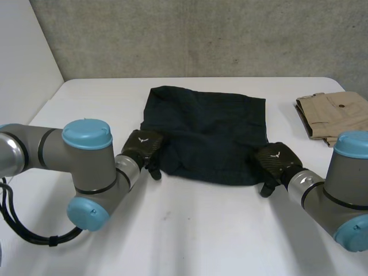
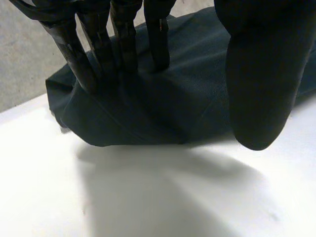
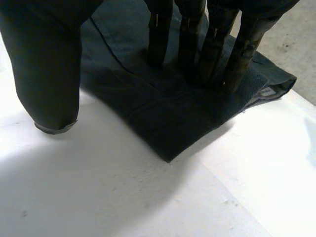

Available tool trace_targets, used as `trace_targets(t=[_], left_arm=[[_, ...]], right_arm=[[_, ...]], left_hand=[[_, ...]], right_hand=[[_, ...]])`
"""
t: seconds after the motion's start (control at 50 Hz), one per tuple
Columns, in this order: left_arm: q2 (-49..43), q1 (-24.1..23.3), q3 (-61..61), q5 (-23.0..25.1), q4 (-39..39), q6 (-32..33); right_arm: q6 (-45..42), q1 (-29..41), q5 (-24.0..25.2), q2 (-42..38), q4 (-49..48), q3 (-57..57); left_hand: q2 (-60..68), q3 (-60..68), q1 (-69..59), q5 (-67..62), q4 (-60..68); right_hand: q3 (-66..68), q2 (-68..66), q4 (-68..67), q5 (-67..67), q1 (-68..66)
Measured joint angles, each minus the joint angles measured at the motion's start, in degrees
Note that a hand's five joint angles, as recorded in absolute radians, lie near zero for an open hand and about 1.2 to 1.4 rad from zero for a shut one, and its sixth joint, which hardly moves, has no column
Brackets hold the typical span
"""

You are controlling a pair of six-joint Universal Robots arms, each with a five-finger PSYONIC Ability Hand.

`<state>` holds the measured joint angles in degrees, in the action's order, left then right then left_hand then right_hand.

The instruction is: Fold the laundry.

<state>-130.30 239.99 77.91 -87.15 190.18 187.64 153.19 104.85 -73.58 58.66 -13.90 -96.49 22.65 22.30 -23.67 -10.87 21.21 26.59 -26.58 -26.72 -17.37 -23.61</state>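
1. Dark garment point(image 1: 207, 135) lies mid-desk point(image 1: 190, 230), possibly folded once already; I can't confirm.
2. Left hand point(image 1: 142, 146) is on its near-left corner, right hand point(image 1: 277, 163) on its near-right. Both sets of fingers point(image 2: 126, 39) are straight, slightly spread, pressing the cloth and pinching nothing.
3. Tan garment point(image 1: 336, 115) at far right looks done; the dark one needs more folds.

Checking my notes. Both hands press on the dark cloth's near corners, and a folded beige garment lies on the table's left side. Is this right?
Not quite: the head view shows the folded beige garment on the right side of the table, not the left. The rest holds: the left hand and the right hand press on the near corners of the dark cloth.
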Motion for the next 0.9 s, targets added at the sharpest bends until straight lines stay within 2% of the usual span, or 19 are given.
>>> trace_targets(t=[0.3, 0.5, 0.64, 0.7, 0.74, 0.76, 0.78, 0.82, 0.9], left_arm=[[-3.66, -0.39, -2.58, 0.13, 4.47, 6.01], [-5.09, -0.41, -3.18, 0.22, 7.27, 6.99], [-6.56, -0.41, -4.35, 0.3, 8.86, 6.9], [-6.72, -0.41, -4.42, 0.32, 8.92, 6.96], [-6.68, -0.4, -4.4, 0.26, 8.88, 7.08], [-6.57, -0.39, -4.35, 0.2, 8.83, 7.13], [-6.53, -0.39, -4.32, 0.19, 8.81, 7.15], [-5.83, -0.43, -3.98, 0.07, 8.51, 7.34], [-3.54, -0.53, -3.13, 0.02, 7.74, 7.87]], right_arm=[[-0.29, 0.06, -0.96, -1.52, -3.34, 0.4], [-0.29, 0.16, -1.23, -1.88, -3.41, 0.6], [-0.26, 0.18, -1.23, -1.73, -3.33, 0.58], [-0.26, 0.18, -1.22, -1.71, -3.33, 0.58], [-0.26, 0.16, -1.21, -1.64, -3.34, 0.59], [-0.26, 0.15, -1.22, -1.59, -3.35, 0.59], [-0.26, 0.15, -1.21, -1.57, -3.35, 0.59], [-0.28, 0.1, -1.23, -1.27, -3.34, 0.6], [-0.34, 0.07, -1.3, -0.48, -3.26, 0.59]], left_hand=[[0.0, 0.0, 0.0, 0.0, 0.0], [1.21, 1.48, -0.59, -3.04, 2.37], [24.94, 25.04, -25.14, -26.17, 26.33], [29.8, 29.87, -29.44, -30.65, 30.93], [39.9, 39.92, -38.56, -40.59, 41.12], [41.45, 41.25, -39.81, -42.19, 42.84], [41.97, 41.92, -40.41, -42.92, 43.58], [44.26, 44.21, -41.53, -44.77, 45.8], [45.7, 45.74, -41.53, -45.3, 47.43]], right_hand=[[6.78, -6.91, -6.45, -4.53, -5.01], [8.34, -8.24, -7.93, -5.38, -6.41], [12.46, -12.53, -12.01, -8.7, -9.64], [14.17, -14.48, -13.8, -10.24, -10.88], [20.66, -20.84, -20.49, -16.93, -15.92], [29.59, -29.28, -28.95, -25.85, -22.7], [30.16, -29.87, -30.07, -26.99, -23.6], [40.3, -40.34, -40.25, -37.17, -31.01], [41.07, -40.98, -41.37, -38.46, -31.4]])
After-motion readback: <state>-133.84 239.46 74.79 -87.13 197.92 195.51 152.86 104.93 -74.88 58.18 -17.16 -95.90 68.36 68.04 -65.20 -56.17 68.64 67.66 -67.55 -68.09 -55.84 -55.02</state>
